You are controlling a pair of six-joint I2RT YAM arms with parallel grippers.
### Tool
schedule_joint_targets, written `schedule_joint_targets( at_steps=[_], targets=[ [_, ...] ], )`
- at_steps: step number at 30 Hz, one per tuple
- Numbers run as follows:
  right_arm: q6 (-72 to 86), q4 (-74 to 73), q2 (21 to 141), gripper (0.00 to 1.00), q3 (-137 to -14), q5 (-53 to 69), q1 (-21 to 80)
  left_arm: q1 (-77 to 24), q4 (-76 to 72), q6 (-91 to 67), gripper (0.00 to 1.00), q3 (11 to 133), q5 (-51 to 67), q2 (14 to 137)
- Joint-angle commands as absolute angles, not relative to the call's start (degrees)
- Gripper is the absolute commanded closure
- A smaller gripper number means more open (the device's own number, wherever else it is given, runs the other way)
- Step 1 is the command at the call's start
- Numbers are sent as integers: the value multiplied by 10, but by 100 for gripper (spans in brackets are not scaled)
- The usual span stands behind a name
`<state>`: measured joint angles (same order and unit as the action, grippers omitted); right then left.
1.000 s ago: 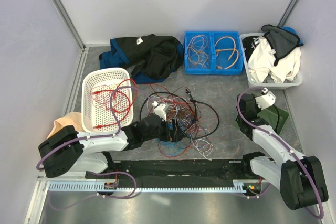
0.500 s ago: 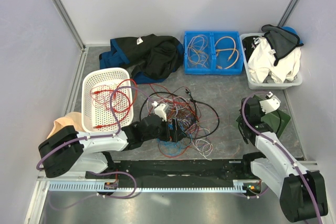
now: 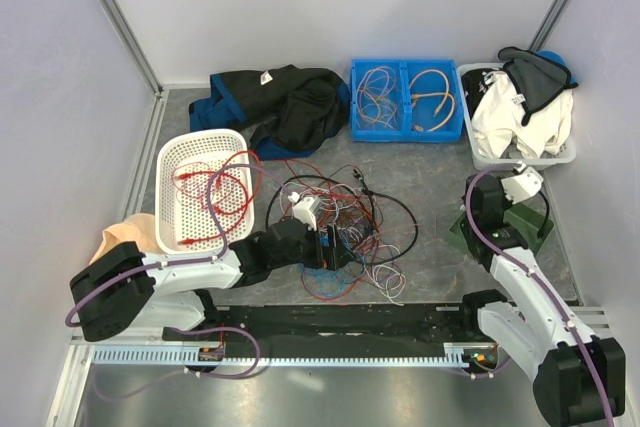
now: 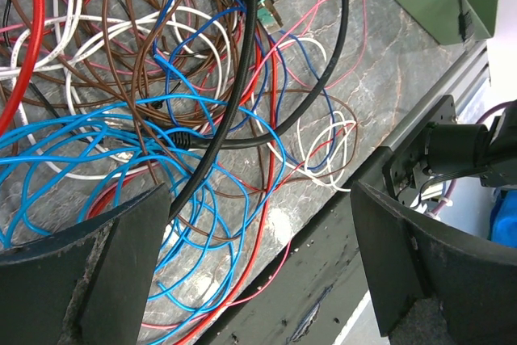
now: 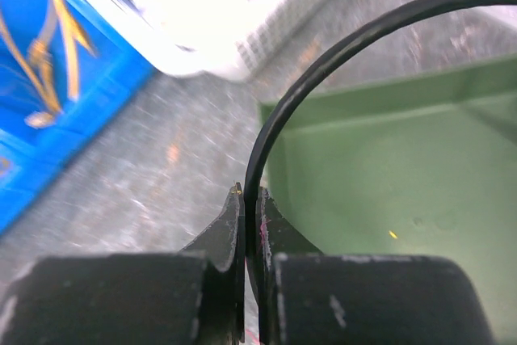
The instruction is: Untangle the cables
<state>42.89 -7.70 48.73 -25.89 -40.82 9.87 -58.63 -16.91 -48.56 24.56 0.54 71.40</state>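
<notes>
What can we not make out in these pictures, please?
- Top view: the left arm covers part of the cables; the wires under it are hidden.
- Left wrist view: the tangle runs off the top and left edges; the left jaws hide its lower part.
- Right wrist view: the black cable in the shut right jaws leaves at the right edge; the blue tray is blurred.
</notes>
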Motion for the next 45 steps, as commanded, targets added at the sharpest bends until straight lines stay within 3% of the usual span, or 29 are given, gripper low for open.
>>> schedule_joint_targets(
  at_steps=[1,9,19,45],
  targets=[
    [407,-69,482,100,-315,-430,97,-589,-193,-492,1,241,3,695],
    [375,-42,507,100,-345,-461,95,-590,-190,-485,0,242,-12,686],
    [370,119,517,100,-238,-472,91,-590,-192,-487,0,231,-14,677],
    [348,102,475,100,-284,-507,91,-590,-166,-511,0,262,-5,712]
  ],
)
